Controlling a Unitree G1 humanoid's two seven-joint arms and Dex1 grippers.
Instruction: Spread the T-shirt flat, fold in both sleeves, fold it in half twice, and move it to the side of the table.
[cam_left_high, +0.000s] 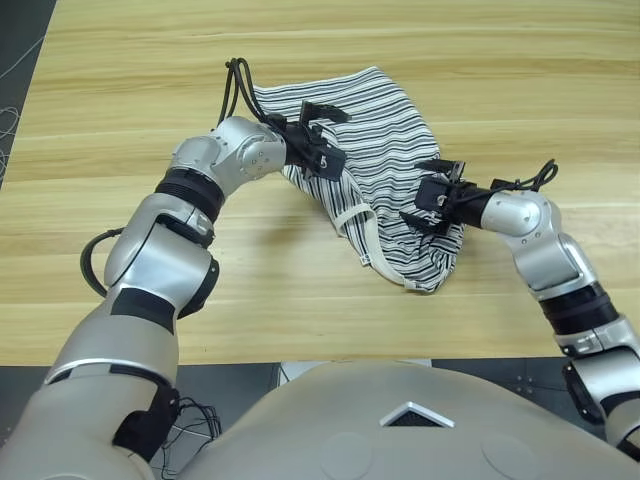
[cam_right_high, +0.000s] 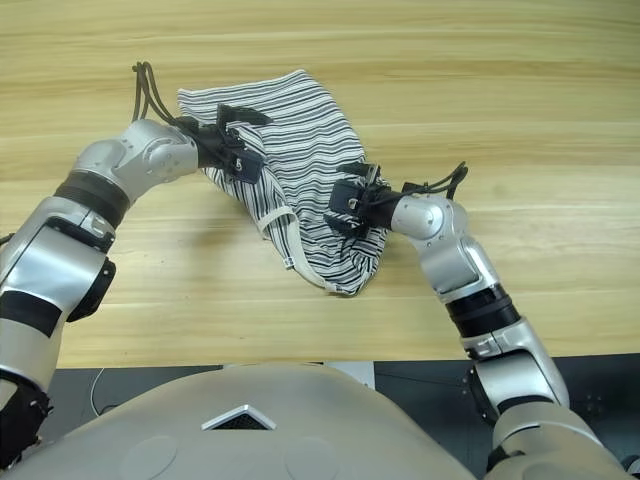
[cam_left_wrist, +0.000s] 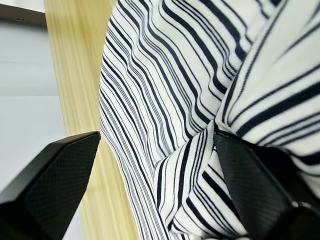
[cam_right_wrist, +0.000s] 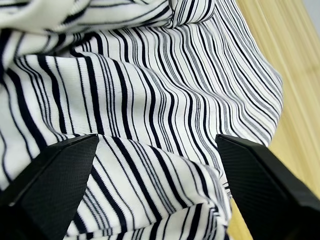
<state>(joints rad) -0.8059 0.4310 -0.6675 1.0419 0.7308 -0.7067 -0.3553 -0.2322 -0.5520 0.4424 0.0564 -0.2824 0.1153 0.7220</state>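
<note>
A pale wooden table (cam_left_high: 400, 40) with long straight grain running side to side takes up most of the scene; a dark grey floor (cam_left_high: 20, 40) shows past its far left corner, crossed by thin light wires (cam_left_high: 25, 58); the same dark floor runs below the near edge; lighting is even.

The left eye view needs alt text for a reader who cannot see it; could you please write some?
A black-and-white striped T-shirt lies crumpled, not yet spread flat, on a light wooden table. The left gripper sits open at its left edge and the right gripper open at its right edge.
</note>
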